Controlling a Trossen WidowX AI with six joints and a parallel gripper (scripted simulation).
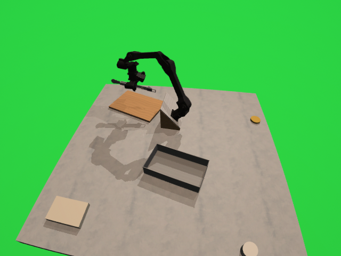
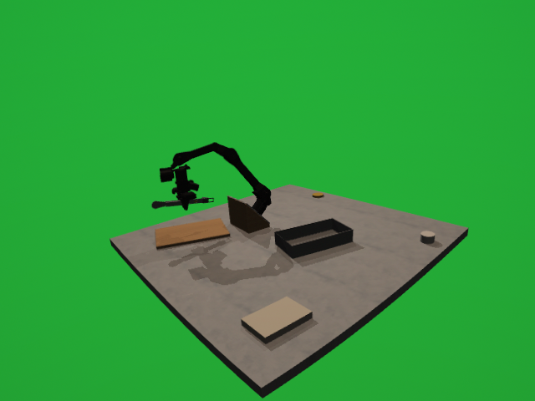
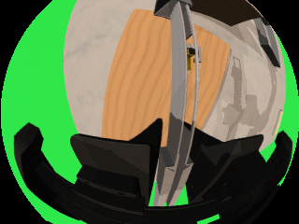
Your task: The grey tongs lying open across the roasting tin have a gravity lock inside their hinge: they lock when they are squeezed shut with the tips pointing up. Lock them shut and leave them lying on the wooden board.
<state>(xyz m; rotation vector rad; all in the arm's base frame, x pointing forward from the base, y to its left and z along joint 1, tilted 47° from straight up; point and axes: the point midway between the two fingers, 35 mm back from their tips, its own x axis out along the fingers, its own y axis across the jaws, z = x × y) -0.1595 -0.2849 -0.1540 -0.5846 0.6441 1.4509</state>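
Observation:
The grey tongs (image 1: 119,82) (image 2: 166,204) (image 3: 178,70) hang nearly level above the wooden board (image 1: 135,105) (image 2: 190,233) (image 3: 135,70). My gripper (image 1: 134,88) (image 2: 185,207) (image 3: 168,122) points down and is shut on the tongs around their middle. One end of the tongs is dark and rounded, the other has a thin loop. In the wrist view the two arms lie close together, with a narrow gap and a small gold piece beside it. Whether the lock is engaged cannot be seen. The roasting tin (image 1: 170,178) (image 2: 319,246) holds nothing.
A dark wedge-shaped stand (image 1: 168,121) (image 2: 242,215) is right beside the board, near the arm's base. A beige block (image 1: 67,212) (image 2: 276,317) lies near the front. A yellow disc (image 1: 255,119) (image 2: 318,195) and a pale round block (image 1: 250,249) (image 2: 427,236) are farther right.

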